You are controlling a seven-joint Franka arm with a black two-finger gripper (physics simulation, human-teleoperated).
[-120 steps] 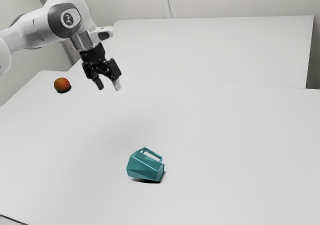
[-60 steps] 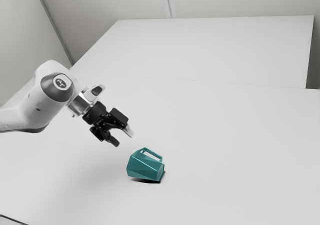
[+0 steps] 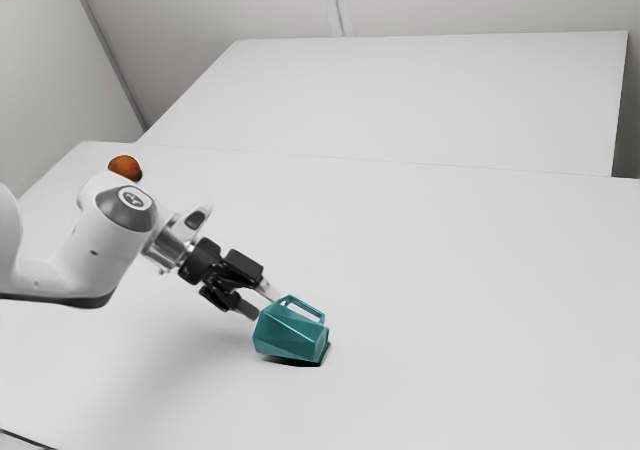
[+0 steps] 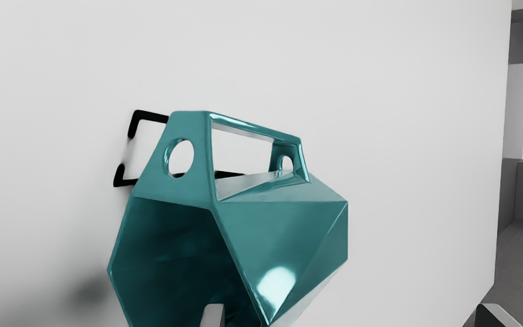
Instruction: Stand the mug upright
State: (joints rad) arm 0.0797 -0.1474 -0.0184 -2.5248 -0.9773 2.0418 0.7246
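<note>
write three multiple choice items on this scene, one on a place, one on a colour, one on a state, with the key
1. Where in the exterior view is the round orange-red fruit?
A) right edge
B) bottom centre
C) upper left

2. What colour is the faceted mug with the angular handle?
A) red
B) teal
C) yellow

3. How does the mug rest on the smooth white table?
A) on its side
B) upright
C) upside down

1 C, it sits in that view's upper left quarter.
2 B, its walls are blue-green.
3 A, its mouth opens sideways, toward the black two-finger gripper.
</note>
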